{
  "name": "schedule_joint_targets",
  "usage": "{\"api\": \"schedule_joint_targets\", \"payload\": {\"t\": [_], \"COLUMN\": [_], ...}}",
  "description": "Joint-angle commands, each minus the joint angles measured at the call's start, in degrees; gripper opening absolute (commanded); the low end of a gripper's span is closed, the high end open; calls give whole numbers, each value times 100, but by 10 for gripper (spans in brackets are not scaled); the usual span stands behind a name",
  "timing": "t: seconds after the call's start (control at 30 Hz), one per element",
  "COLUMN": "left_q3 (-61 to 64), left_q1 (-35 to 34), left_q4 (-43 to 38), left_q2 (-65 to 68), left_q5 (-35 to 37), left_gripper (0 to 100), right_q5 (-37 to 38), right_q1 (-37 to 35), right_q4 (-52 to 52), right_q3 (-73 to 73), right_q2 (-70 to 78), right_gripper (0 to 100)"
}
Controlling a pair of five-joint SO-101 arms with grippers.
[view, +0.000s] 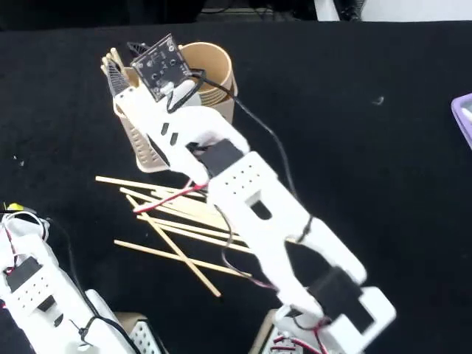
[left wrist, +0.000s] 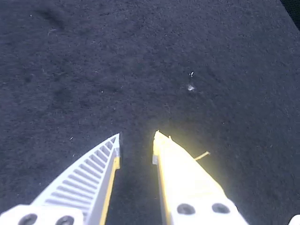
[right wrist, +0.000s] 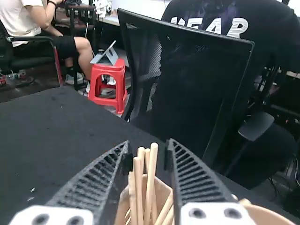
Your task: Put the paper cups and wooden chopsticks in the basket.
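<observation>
Looks to me like the right gripper (right wrist: 147, 151) is on the letting-go bit — its jaws are part open around a small bundle of wooden chopsticks (right wrist: 143, 176), which stand up between them with their tips poking just past the jaw ends. If I were driving, I'd keep the jaws open and draw back before swinging anywhere. The lower ends run down toward the beige basket right under the jaws, so a sideways drag would likely tip it or fan the bundle out. The sticks actually sit inside that basket. From above, what looks like a stack of paper cups (view: 217, 74) stands just beside the gripper at the back of the desk (view: 354, 147). A loose pile of chopsticks (view: 177, 221) lies crisscrossed nearer the arm bases, partly under the right arm (view: 273, 214). A purple edge (view: 464, 118) at the desk's far right is not the basket. The left gripper (left wrist: 137, 140) hangs over bare desk, jaws a little apart, holding nothing.
</observation>
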Motion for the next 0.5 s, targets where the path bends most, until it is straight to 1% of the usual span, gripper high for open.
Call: {"api": "schedule_joint_targets", "payload": {"t": [0.0,0.13,0.23,0.3,0.33,0.4,0.47], "left_q3": [-110,-110,-110,-110,-110,-110,-110], "left_q1": [75,75,75,75,75,75,75], "left_q4": [-44,-44,-44,-44,-44,-44,-44], "left_q2": [-105,-105,-105,-105,-105,-105,-105], "left_q5": [-18,-18,-18,-18,-18,-18,-18], "left_gripper": [127,127,127,127,127,127,127], "right_q5": [-44,-44,-35,9,158,712,1327], "right_q1": [79,-97,-149,-141,-123,-123,-114], "right_q4": [1407,3305,4062,4088,4070,3789,3393], "right_q3": [119,1305,2651,3697,4171,4989,5596], "right_q2": [-1385,-2695,-3433,-3749,-3829,-3846,-3758], "right_gripper": [102,103,108,147,175,216,226]}}
